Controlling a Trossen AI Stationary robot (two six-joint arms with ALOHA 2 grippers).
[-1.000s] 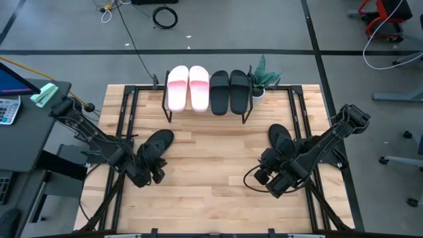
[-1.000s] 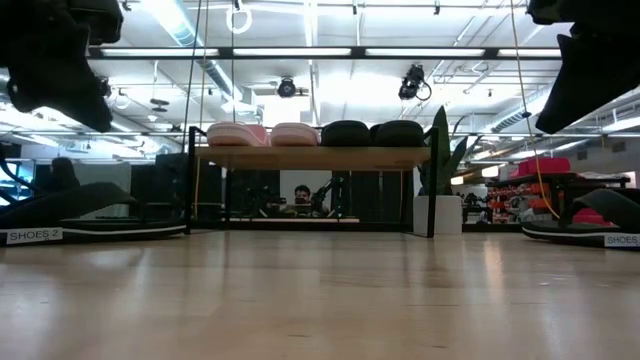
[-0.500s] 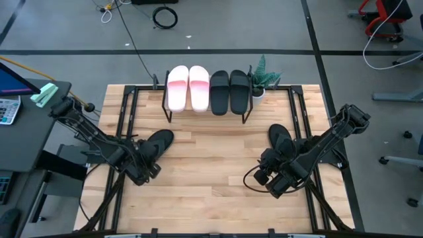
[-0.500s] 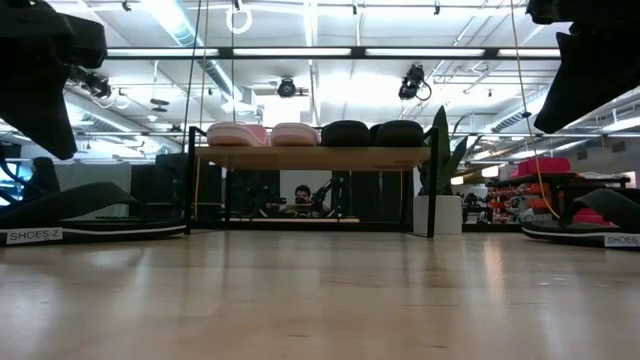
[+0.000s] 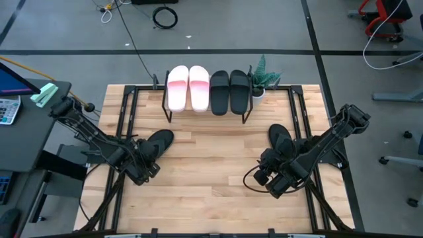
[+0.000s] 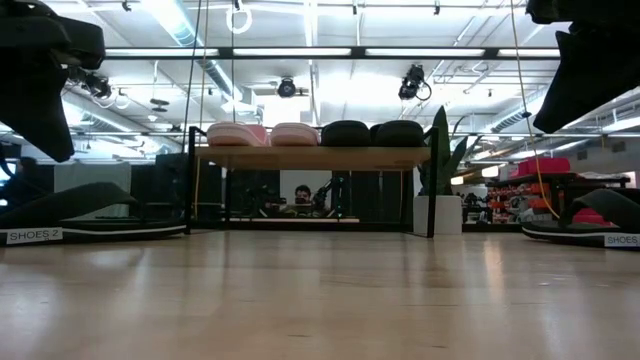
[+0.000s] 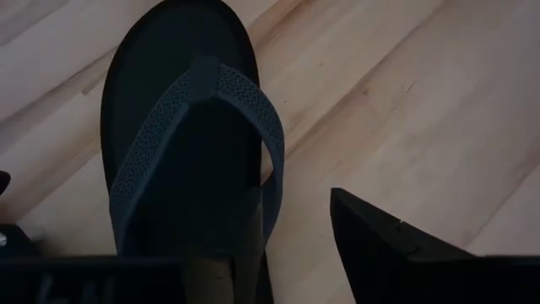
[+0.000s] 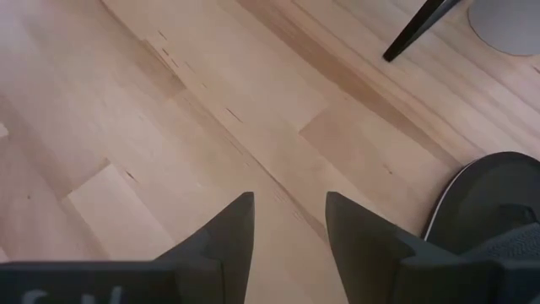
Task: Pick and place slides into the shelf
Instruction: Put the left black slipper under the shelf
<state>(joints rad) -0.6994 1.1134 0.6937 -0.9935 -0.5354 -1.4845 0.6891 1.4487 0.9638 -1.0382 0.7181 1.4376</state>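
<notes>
Four slides (image 5: pixel 209 89) on shelf (image 5: pixel 206 111); left gripper (image 7: pixel 295 245) open over black sandal (image 7: pixel 190 127)

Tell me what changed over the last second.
The left gripper shifted from beside the black slide's heel toward the table's left edge, next to the left black slide. Nothing was gripped or released. The right gripper, the right black slide and the four slides on the shelf stayed put.

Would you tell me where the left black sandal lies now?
High view: the black sandal lies on the table's left, beside the left gripper.
</notes>
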